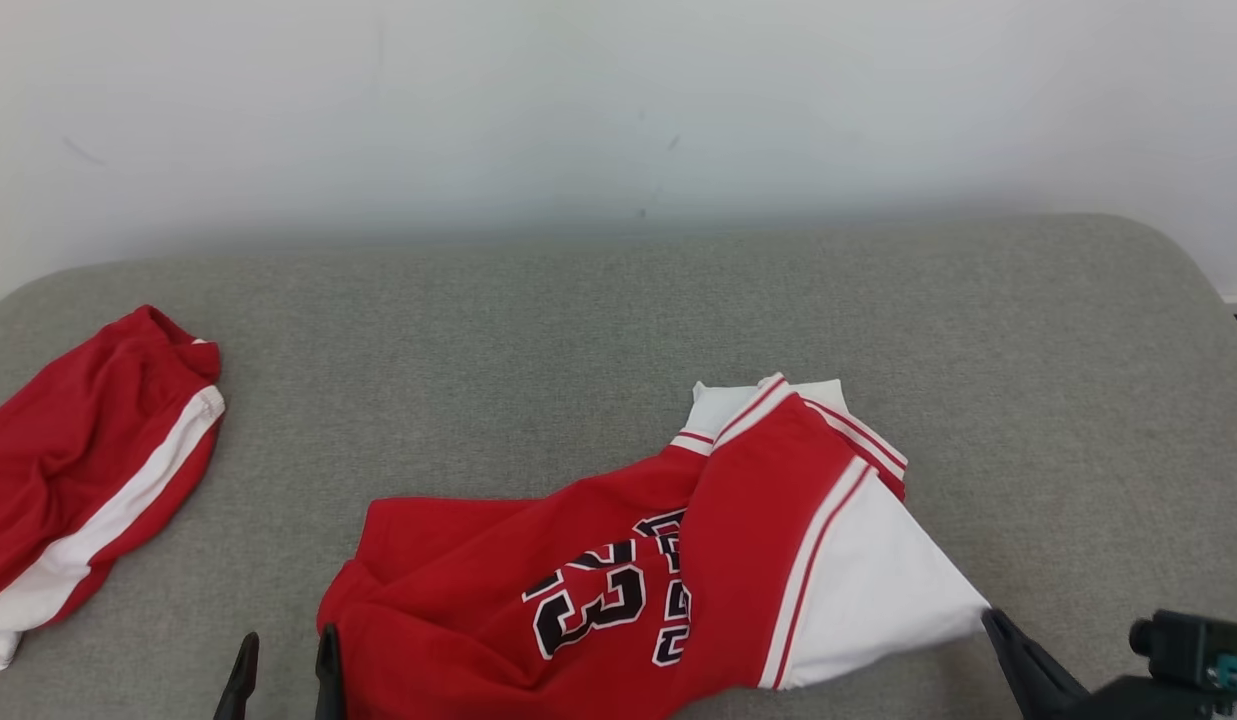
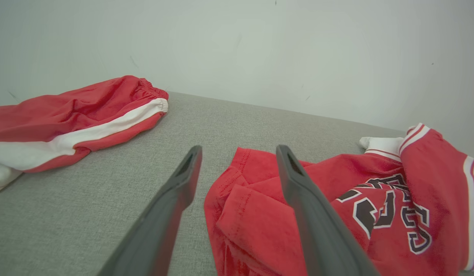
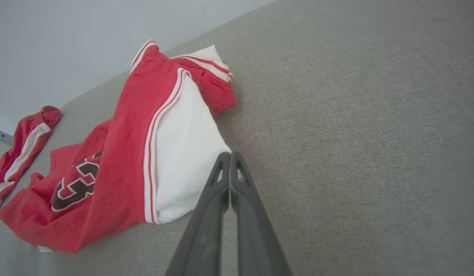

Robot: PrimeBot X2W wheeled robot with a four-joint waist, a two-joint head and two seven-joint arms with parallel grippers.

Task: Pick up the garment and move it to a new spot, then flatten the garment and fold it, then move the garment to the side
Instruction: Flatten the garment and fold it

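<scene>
Red jersey (image 1: 618,560) lay crumpled near front edge of grey fabric surface (image 1: 578,330), centre-right, no. 23 showing. R claw (image 1: 990,615) was closed, tips pinching jersey's white corner, which tapered to a point. L claw (image 1: 289,636) stood wide at the red hem, one finger over fabric, gripping nothing. Red/white shorts (image 1: 88,450) lay well apart, far L.
</scene>
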